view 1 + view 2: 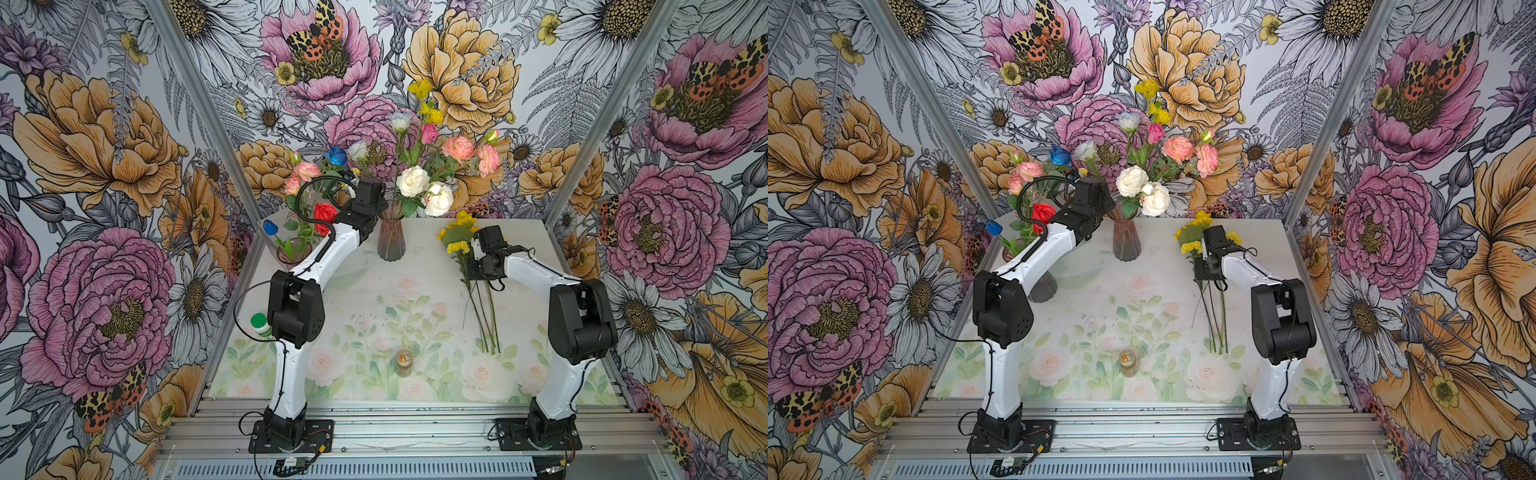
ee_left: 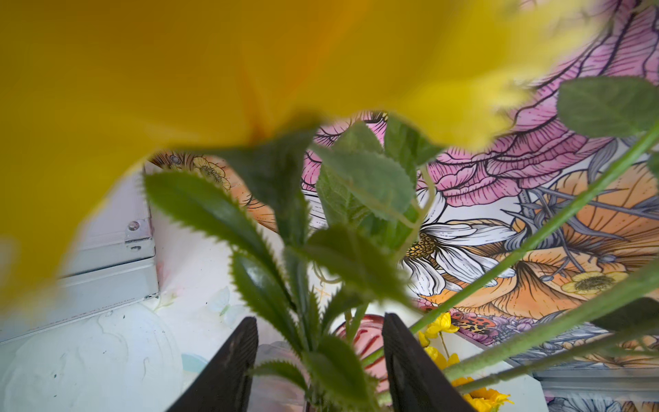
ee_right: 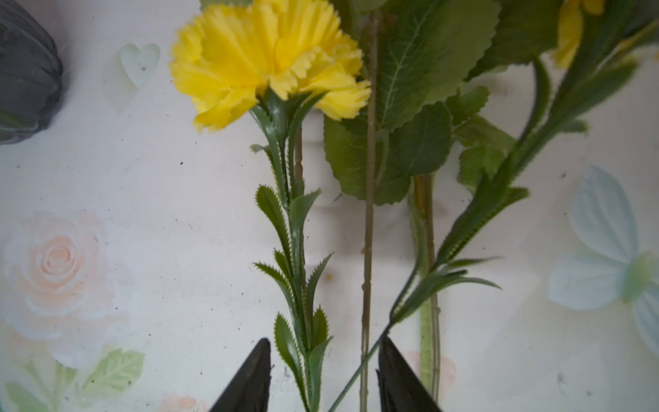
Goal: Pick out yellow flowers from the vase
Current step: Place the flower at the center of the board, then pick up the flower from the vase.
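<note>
The ribbed pink glass vase [image 1: 390, 239] [image 1: 1126, 239] stands at the back middle with white, pink and blue roses. Yellow flowers [image 1: 420, 88] [image 1: 1147, 88] rise above them. My left gripper [image 2: 321, 328] is beside the vase. Its jaws stand apart around a serrated leafy stem [image 2: 303, 271], with a blurred yellow bloom [image 2: 178, 71] close overhead. More yellow flowers [image 1: 457, 247] [image 1: 1192, 247] lie on the table at the right. My right gripper [image 3: 322, 351] is open low over their stems, with the yellow ruffled flower [image 3: 267, 57] lying ahead of it.
A second vase [image 1: 293, 251] with a red rose and a blue tulip stands at the back left. A green-capped bottle [image 1: 261, 324] sits at the left table edge. A small jar [image 1: 404, 361] is at the front middle. Aluminium posts frame the table.
</note>
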{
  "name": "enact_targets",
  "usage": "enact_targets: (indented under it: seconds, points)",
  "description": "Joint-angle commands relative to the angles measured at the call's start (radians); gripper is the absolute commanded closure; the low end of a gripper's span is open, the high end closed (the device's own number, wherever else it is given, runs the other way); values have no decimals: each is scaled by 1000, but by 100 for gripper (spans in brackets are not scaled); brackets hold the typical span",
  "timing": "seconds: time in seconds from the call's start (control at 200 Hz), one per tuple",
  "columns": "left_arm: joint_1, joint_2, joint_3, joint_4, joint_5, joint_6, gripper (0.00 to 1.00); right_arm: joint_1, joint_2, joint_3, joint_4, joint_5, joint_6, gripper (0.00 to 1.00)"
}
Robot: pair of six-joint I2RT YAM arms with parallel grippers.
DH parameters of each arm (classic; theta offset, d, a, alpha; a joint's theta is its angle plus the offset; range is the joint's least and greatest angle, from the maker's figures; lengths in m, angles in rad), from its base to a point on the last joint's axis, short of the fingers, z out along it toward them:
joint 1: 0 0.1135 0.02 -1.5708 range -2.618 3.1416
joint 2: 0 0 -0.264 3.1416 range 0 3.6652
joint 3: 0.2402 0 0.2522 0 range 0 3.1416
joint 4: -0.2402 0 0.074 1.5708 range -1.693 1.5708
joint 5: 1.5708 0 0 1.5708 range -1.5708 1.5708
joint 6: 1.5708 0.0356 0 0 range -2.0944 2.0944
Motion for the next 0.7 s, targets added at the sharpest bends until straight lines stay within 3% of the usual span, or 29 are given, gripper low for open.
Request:
enact_targets:
  seconds: [0.0,0.375,0.696]
  points:
    - [12,-21,-18,4,-22,24,47,0,-18,12,-4,31,-3,42]
    - [13,-2,13,5,-37,72,56,0,-34,12,-3,21,-1,35]
    - [10,8,31,3,-37,93,83,0,-44,9,-2,13,0,35]
